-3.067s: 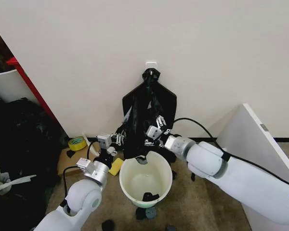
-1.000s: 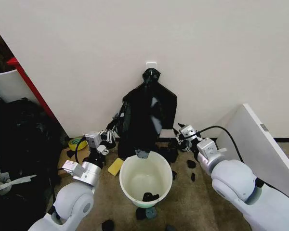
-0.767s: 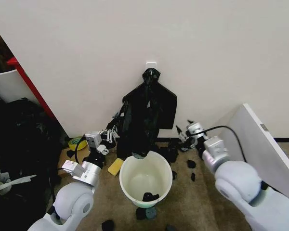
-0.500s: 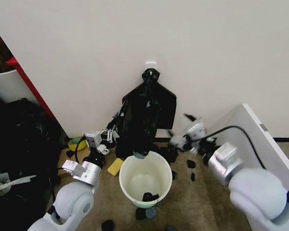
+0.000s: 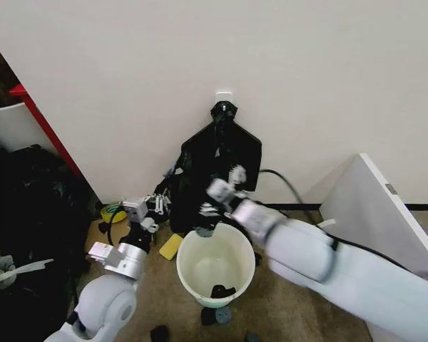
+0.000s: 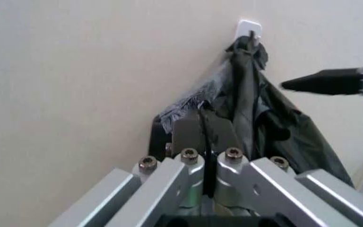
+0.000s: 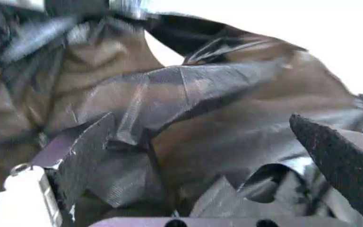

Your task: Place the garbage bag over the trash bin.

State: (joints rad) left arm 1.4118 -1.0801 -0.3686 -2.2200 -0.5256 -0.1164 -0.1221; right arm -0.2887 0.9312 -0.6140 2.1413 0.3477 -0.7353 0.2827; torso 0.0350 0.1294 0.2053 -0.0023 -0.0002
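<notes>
Left tool (image 6: 208, 137) clamped; right tool (image 7: 213, 156) spread

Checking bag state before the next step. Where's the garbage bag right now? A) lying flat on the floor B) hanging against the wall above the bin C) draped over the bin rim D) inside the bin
B: the garbage bag hangs down the wall from the white hook, its lower end just above the trash bin, whose rim is bare.
</notes>
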